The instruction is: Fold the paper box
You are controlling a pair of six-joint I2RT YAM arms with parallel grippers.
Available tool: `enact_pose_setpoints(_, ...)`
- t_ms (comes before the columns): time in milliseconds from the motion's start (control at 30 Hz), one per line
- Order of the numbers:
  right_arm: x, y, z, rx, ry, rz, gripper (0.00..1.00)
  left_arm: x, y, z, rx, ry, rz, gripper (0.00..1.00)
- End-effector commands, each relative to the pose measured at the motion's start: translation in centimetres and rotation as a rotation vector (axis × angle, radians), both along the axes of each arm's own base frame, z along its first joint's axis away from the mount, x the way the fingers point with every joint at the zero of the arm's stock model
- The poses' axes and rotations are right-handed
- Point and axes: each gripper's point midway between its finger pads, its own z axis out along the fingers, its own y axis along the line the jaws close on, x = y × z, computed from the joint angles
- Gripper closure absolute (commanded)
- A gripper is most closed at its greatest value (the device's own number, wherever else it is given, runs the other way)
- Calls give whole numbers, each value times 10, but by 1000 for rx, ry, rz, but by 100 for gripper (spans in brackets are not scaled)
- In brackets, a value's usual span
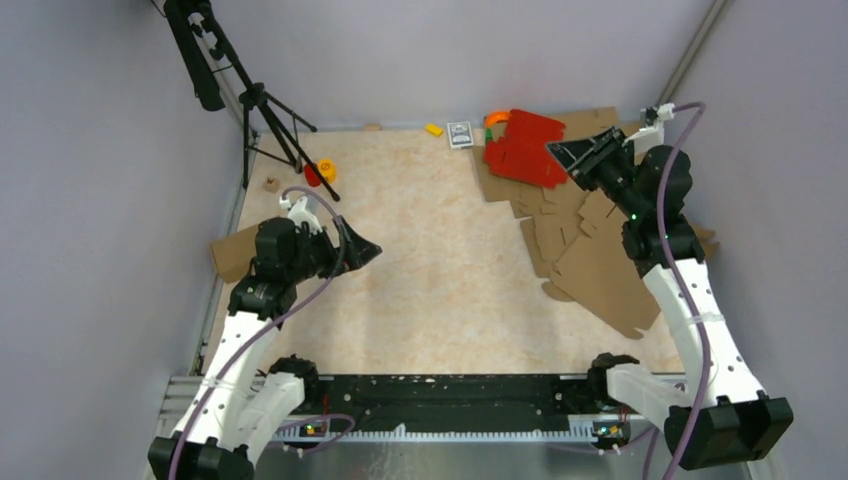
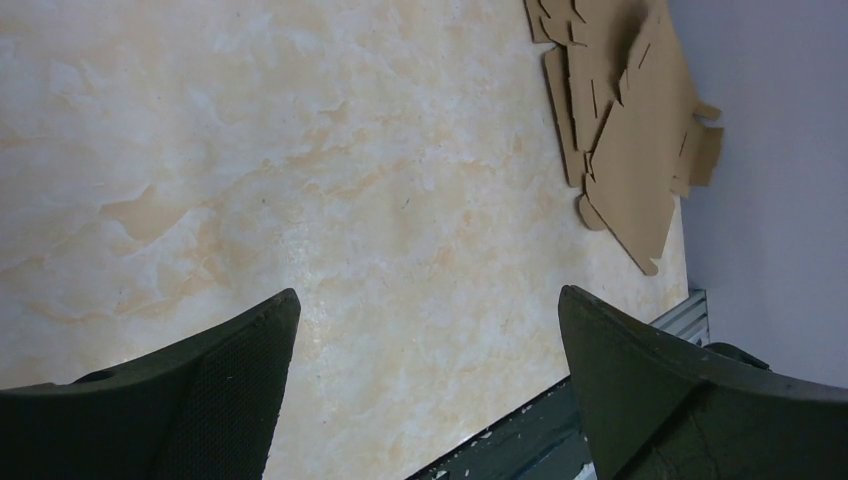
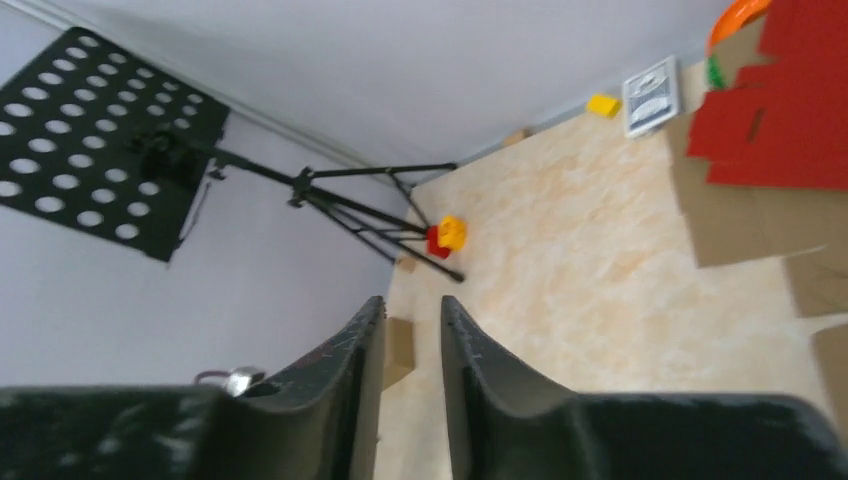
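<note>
Top external view: the right claw hangs over the red sheet, its jaws barely parted and pinching nothing. The right wrist view shows the same thin slit between them. The box, a flat brown die-cut, lies on the surface behind that claw, toward its arm's base, among overlapping brown pieces. The left claw is spread wide and empty, and the box sits well apart from it, ahead and off to one side.

To pick it up well, I judge the right claw should open wider, come off the red sheet and settle on a free brown flap edge. Overlapping pieces may lift together, so it should take only the top one. The left claw can then press a panel flat while a flap is creased along its score.
</note>
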Motion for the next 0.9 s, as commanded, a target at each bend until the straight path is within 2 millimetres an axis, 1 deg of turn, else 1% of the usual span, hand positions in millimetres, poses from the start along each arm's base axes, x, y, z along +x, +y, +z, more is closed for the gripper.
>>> enact_pose_setpoints(0,6,-25,10,-58,31,-165,52,-5,-1,4,-22,-1,7,1)
enact_pose_setpoints(67,-1,-48,-18,-121,110,-279,27,-8,-1,1,-21,4,2,1)
enact_pose_setpoints(100,-7,-59,-31,-151,143,-331,18,-9,-1,0,-21,6,-3,1)
enact_pose_setpoints(133,-13,-70,-47,-187,181,-380,14,-11,-2,-3,-22,13,-11,1)
enact_pose_setpoints(200,-25,-89,-76,-251,250,-452,12,-12,-4,-6,-27,22,-26,1)
enact_pose_setpoints(333,-48,-118,-142,-366,431,-514,9,-13,-16,-11,-43,43,-76,1)
enact_pose_setpoints(467,-63,-148,-199,-429,579,-573,9,-12,-39,-14,-42,48,-145,1)
enact_pose_setpoints(500,-64,-151,-210,-431,603,-579,9,-11,-44,-15,-36,47,-158,1)
enact_pose_setpoints(567,-62,-154,-228,-435,646,-586,9,-9,-56,-19,-29,45,-181,1)
enact_pose_setpoints(600,-64,-158,-238,-439,690,-612,9,-9,-64,-21,-29,45,-203,1)
enact_pose_setpoints(667,-75,-177,-257,-455,820,-737,8,-7,-79,-24,-40,35,-232,2)
enact_pose_setpoints(700,-78,-184,-263,-480,869,-780,7,-3,-87,-24,-45,26,-239,2)
enact_pose_setpoints(767,-79,-193,-269,-542,904,-795,5,-1,-114,-22,-45,-10,-294,2)
enact_pose_setpoints(800,-78,-194,-272,-542,901,-789,4,-1,-127,-23,-34,-15,-319,2)
enact_pose_setpoints(867,-74,-195,-279,-487,886,-757,4,2,-150,-27,-12,-10,-362,2)
